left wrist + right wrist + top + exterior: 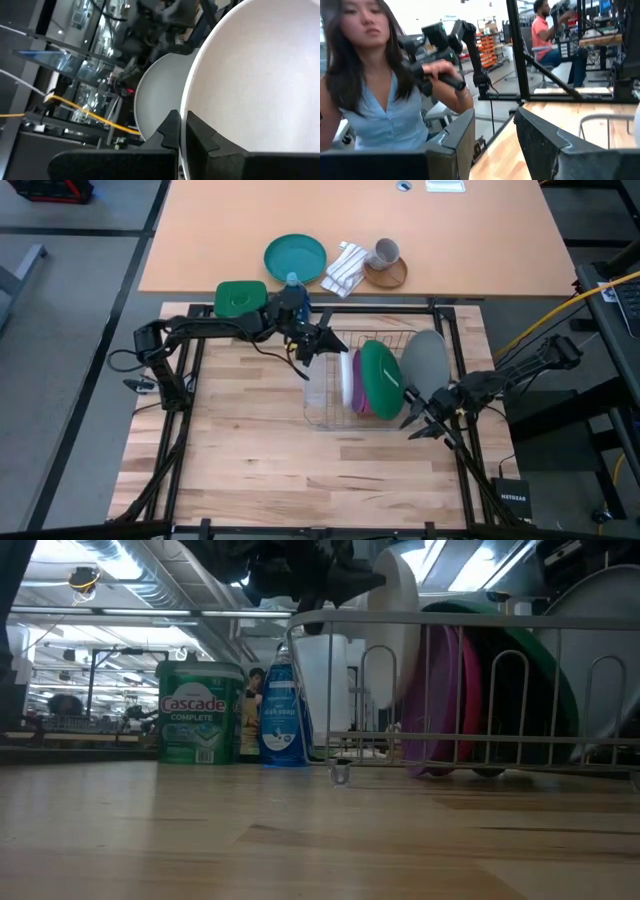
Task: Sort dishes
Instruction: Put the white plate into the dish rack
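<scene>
Item: wire dish rack (335,418), thin metal rods, standing on the pale butcher-block table (240,470). We count in it, upright on edge: a white plate (395,625), a purple plate, a magenta-pink plate (347,383), a green plate (380,378) and a large light grey plate (427,360), all plain, round, smooth.

Item: left gripper (318,345), arm stretched level across the table's far edge to the rack's far left corner; fingers pinched tight on the white plate's rim, one dark pad (170,131) on each face.

Item: right gripper (415,420), raised at the rack's right side, fingers parted, holding nothing.

We note bare wood left of and in front of the rack. Behind it: a green-lidded Cascade tub (201,712) and a blue dish soap bottle (284,710).
</scene>
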Controlling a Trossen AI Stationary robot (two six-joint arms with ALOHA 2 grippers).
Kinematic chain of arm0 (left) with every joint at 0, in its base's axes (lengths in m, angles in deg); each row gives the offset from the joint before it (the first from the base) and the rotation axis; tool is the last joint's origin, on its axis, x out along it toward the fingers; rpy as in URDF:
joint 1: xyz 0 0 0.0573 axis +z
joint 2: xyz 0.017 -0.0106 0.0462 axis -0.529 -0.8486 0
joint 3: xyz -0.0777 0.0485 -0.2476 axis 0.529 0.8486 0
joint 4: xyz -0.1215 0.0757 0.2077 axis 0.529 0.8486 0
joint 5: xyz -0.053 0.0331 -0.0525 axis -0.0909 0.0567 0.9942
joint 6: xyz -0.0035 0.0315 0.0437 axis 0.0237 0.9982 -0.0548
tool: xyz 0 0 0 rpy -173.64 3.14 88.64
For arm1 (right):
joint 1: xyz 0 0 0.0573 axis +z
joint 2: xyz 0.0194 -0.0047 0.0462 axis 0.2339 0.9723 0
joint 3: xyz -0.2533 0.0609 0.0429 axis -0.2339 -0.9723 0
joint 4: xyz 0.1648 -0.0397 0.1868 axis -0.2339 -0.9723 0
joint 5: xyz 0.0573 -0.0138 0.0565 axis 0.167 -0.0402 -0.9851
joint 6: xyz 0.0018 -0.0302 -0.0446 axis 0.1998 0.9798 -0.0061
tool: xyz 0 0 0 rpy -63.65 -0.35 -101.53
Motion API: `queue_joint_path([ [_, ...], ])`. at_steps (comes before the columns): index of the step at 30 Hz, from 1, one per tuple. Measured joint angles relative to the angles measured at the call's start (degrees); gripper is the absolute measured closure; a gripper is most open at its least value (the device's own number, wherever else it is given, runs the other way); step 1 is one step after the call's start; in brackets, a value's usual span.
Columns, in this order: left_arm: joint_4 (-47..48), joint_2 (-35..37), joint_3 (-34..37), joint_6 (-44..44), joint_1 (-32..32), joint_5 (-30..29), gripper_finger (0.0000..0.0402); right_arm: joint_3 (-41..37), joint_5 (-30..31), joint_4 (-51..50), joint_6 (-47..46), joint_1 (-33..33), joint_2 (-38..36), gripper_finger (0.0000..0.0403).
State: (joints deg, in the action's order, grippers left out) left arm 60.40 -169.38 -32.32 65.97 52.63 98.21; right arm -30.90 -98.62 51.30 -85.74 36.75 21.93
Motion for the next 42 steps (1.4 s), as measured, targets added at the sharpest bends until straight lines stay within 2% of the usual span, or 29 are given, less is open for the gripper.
queue_joint_path([
  [4,-3.2,-3.4,0.0,-0.5,-0.3,2.8,0.0401,0.7,-0.6,0.2,0.0,0.0,-1.4,0.0255],
  [11,-10.9,-8.0,0.0,-2.7,-0.3,3.0,0.0401,0.7,-2.4,-0.2,0.0,0.0,-3.3,0.0255],
  [26,-3.9,-9.0,0.0,-1.5,0.4,2.8,0.0400,0.7,-2.5,0.7,0.0,0.0,-3.4,0.0255],
  [42,-4.8,-9.0,0.0,4.7,-0.5,1.6,0.0400,0.7,-2.5,2.3,0.0,0.0,-3.5,0.0255],
])
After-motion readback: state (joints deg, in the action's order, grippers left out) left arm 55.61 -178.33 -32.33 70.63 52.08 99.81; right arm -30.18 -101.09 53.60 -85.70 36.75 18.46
